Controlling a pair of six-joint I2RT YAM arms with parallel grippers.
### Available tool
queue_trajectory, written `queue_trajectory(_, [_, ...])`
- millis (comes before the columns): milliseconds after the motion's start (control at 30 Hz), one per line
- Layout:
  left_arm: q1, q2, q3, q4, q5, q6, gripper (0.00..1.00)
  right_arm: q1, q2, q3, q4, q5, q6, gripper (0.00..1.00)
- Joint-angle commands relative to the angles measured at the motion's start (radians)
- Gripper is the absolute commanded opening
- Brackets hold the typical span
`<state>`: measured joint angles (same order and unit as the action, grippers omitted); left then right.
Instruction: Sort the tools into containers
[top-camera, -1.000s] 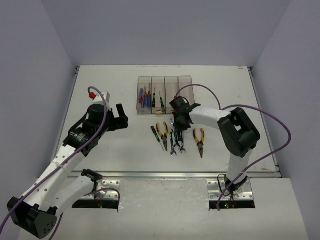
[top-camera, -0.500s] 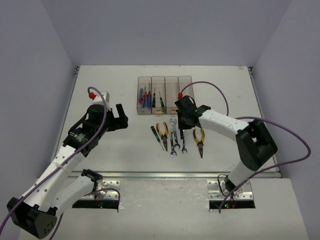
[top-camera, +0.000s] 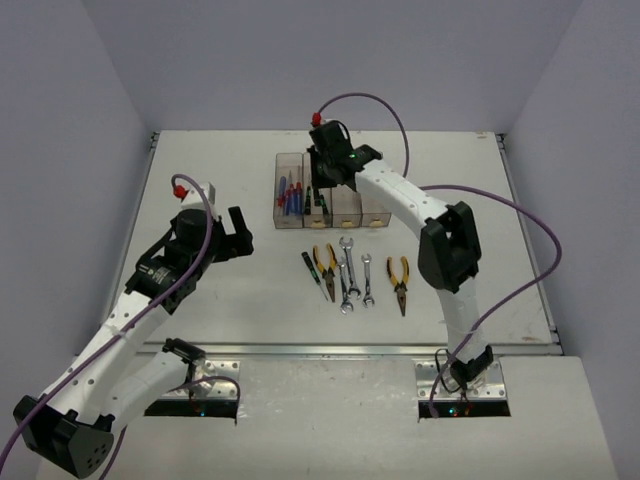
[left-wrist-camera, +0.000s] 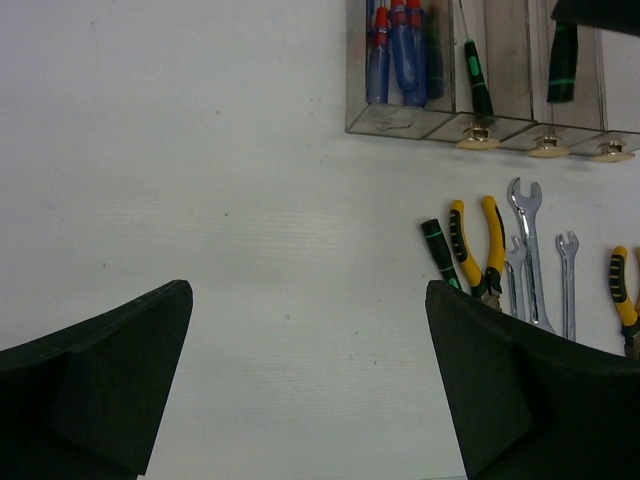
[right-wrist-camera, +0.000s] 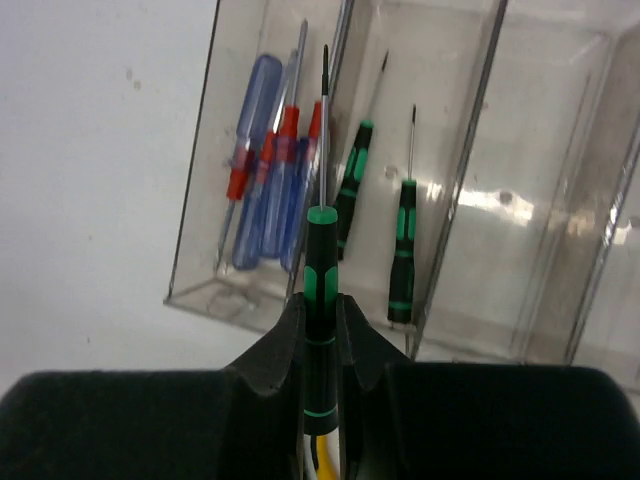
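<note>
The containers (top-camera: 372, 200) are four clear bins in a row at the back of the table. My right gripper (top-camera: 326, 172) hangs over them, shut on a thin green-and-black screwdriver (right-wrist-camera: 321, 262) whose tip points along the wall between the first and second bins. Blue-and-red screwdrivers (right-wrist-camera: 262, 190) lie in the leftmost bin, and two green-and-black ones (right-wrist-camera: 403, 250) lie in the second. On the table remain a green-and-black screwdriver (top-camera: 316, 274), yellow-handled pliers (top-camera: 324, 260), silver wrenches (top-camera: 347, 270) and a second pair of pliers (top-camera: 399, 282). My left gripper (top-camera: 235, 235) is open and empty, left of the tools.
Small yellowish tabs (left-wrist-camera: 478, 141) stick out of the bins' near ends. The right arm's purple cable (top-camera: 395, 110) loops above the back of the table. A metal rail (top-camera: 350, 348) runs along the table's near edge.
The right gripper has lifted from the tool pile and swung back and to the left, carrying the green-and-black screwdriver over the bins. The left arm has stayed put.
</note>
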<state>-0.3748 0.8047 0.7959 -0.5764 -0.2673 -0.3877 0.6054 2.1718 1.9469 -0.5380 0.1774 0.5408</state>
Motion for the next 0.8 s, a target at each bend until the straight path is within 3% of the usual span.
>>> queue_trajectory(0, [-0.007,0.009,0.027,-0.027,-0.046,-0.078,1.00,-0.026,0.123,0.147,-0.099,0.034,-0.023,0.17])
queue_trajectory(167, [-0.007,0.006,-0.006,0.031,0.073,-0.191,1.00,-0.040,0.188,0.236,-0.117,0.034,-0.054,0.52])
queue_trajectory(300, [-0.046,0.018,-0.060,0.110,0.058,-0.295,1.00,-0.041,0.100,0.176,-0.125,0.022,-0.071,0.69])
queue_trajectory(367, [-0.149,0.046,-0.072,0.141,-0.041,-0.373,1.00,-0.042,0.014,0.096,-0.113,0.014,-0.082,0.70])
queue_trajectory(433, [-0.274,0.096,-0.058,0.151,-0.241,-0.438,1.00,-0.041,-0.125,-0.087,-0.091,0.007,-0.087,0.71])
queue_trajectory(500, [-0.361,0.177,-0.036,0.156,-0.303,-0.488,1.00,-0.041,-0.245,-0.196,-0.055,0.011,-0.089,0.73])
queue_trajectory(533, [-0.383,0.234,-0.019,0.155,-0.342,-0.511,1.00,-0.042,-0.378,-0.358,-0.024,0.025,-0.084,0.77])
queue_trajectory(633, [-0.404,0.403,0.014,0.181,-0.382,-0.563,1.00,-0.047,-0.589,-0.613,0.060,0.051,-0.070,0.80])
queue_trajectory(767, [-0.420,0.535,0.036,0.254,-0.391,-0.588,0.98,-0.061,-0.761,-0.793,0.092,0.060,-0.058,0.80])
